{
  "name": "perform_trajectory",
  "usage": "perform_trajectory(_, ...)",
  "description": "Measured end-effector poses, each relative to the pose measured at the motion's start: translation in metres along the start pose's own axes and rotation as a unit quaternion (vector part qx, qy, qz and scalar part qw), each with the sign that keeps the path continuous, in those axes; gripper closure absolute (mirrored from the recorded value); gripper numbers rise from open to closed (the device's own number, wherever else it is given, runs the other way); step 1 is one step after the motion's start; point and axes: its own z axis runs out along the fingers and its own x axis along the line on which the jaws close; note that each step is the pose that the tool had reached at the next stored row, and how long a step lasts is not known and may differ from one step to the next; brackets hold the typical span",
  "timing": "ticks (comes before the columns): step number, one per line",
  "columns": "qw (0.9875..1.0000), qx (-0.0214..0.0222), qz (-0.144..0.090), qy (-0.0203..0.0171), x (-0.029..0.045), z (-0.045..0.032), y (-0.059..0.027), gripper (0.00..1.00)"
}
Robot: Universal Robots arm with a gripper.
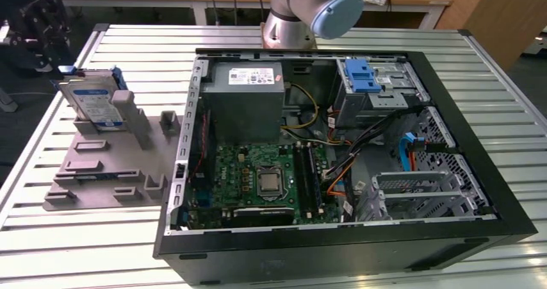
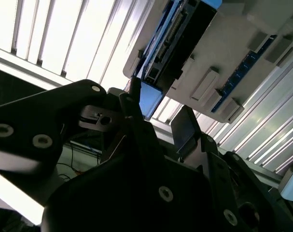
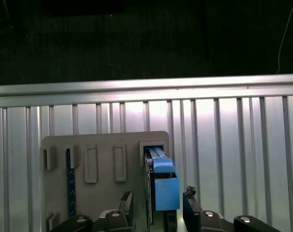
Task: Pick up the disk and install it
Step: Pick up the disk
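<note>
The disk (image 1: 94,103) stands on edge in a slot of the grey fixture plate (image 1: 102,173), at the exterior view's left, with its white-and-blue label facing forward. My gripper (image 1: 60,68) hangs just beyond the disk's far end. In both wrist views its two fingers are open and straddle the blue carrier end of the disk (image 3: 165,186): gripper (image 3: 158,197), gripper (image 2: 158,113), disk (image 2: 177,34). A narrow gap shows on each side of the carrier.
An open computer case (image 1: 478,141) takes up the middle and right of the slatted metal table (image 1: 77,250). Inside are a grey power supply box (image 1: 248,97), a motherboard (image 1: 265,180) and a metal cage with a blue latch (image 1: 363,77). The table edge (image 3: 146,87) lies just past the plate.
</note>
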Motion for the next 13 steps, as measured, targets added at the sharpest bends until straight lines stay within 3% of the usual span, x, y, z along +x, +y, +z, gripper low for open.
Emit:
perform_trajectory(8, 1.0000, 0.0052, 0.000, -0.0003, -0.0021, 0.0084, 0.0044, 0.47)
perform_trajectory(13, 1.0000, 0.0060, 0.000, -0.0003, -0.0036, 0.0154, 0.0057, 0.47)
